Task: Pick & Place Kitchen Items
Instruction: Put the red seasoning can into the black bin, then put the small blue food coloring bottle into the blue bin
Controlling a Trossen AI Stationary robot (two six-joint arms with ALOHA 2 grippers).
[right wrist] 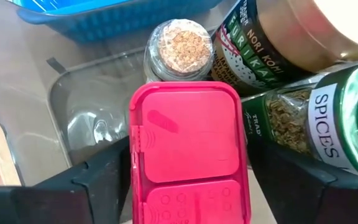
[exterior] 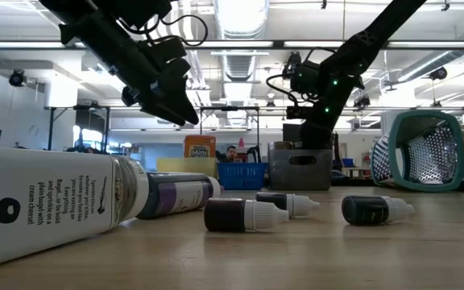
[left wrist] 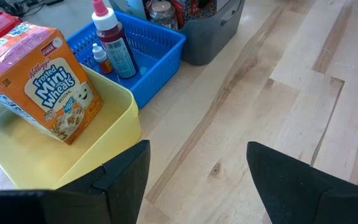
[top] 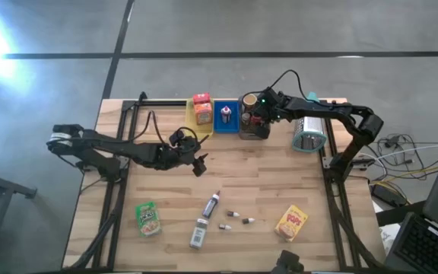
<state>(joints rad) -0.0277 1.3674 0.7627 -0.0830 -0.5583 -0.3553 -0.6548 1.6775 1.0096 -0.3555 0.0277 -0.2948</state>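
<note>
Left of centre in the overhead frame, the left gripper (top: 197,163) hangs open and empty over the worktop (top: 280,183). Upper right of centre, the right gripper (top: 255,120) sits inside the grey bin (top: 254,135), jaws parted around the red-lidded container (right wrist: 189,149), which stands upright directly between them beside the spice jars (right wrist: 309,118).
</note>
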